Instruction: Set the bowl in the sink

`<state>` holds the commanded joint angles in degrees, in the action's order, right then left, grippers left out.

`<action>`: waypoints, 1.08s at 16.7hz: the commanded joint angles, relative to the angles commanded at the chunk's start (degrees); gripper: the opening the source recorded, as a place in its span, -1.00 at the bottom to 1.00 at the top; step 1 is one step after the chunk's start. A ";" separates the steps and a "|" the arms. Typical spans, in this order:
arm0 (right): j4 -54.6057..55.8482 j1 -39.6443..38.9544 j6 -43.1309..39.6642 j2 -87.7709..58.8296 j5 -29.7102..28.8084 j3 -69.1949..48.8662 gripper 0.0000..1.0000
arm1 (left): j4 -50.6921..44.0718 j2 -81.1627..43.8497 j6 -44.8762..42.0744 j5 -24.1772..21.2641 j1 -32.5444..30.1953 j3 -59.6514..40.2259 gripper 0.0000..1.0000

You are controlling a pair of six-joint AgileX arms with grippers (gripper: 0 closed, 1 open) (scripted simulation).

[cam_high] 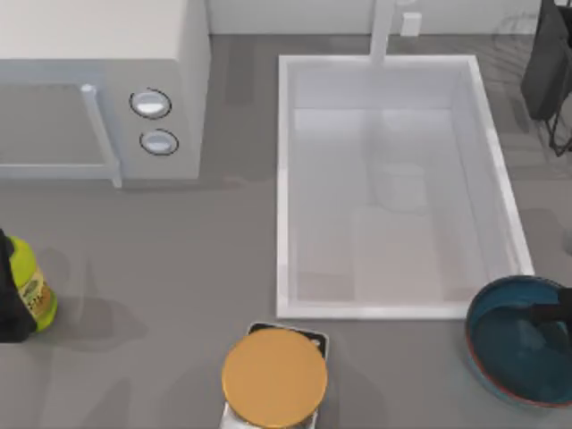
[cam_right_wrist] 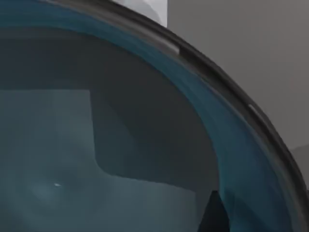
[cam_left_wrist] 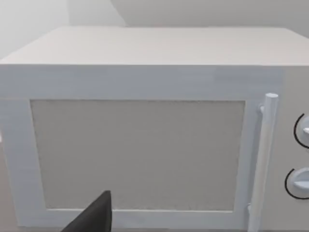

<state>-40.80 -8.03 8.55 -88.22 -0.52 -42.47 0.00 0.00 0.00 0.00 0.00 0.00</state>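
The dark blue-teal bowl [cam_high: 509, 344] is at the table's front right, just off the near right corner of the white sink [cam_high: 284, 179]. It looks raised off the table and slightly tilted. My right gripper [cam_high: 547, 315] reaches in from the right edge and is shut on the bowl's rim, with one dark finger [cam_right_wrist: 212, 215] inside the bowl [cam_right_wrist: 120, 145]. A corner of the sink [cam_right_wrist: 152, 9] shows behind the rim in the right wrist view. My left gripper [cam_high: 7, 308] is parked at the table's left edge, facing the microwave.
A white microwave [cam_high: 98, 80] with two knobs stands at the back left; its door [cam_left_wrist: 137, 154] faces the left wrist camera. A yellow-green bottle [cam_high: 31, 286] stands by the left arm. An orange-tan disc [cam_high: 273, 377] lies on a scale at the front centre. The faucet post [cam_high: 382, 31] rises at the sink's far side.
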 joint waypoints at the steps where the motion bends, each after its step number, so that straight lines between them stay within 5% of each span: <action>1: 0.00 0.00 0.00 0.00 0.00 0.00 -0.81 | 0.00 0.00 0.00 0.00 0.00 0.00 1.00; 3: 0.00 0.00 0.00 0.00 0.00 0.00 -1.00 | 0.00 0.00 0.00 0.00 0.00 0.00 1.00; 13: -0.72 -0.51 0.06 0.29 -0.35 -0.24 -1.00 | 0.00 0.00 0.00 0.00 0.00 0.00 1.00; 18: -11.62 -3.38 -1.37 2.54 -3.02 -7.76 -1.00 | 0.00 0.00 0.00 0.00 0.00 0.00 1.00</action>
<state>-52.42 -11.41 7.18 -85.68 -3.55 -50.23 0.00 0.00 0.00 0.00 0.00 0.00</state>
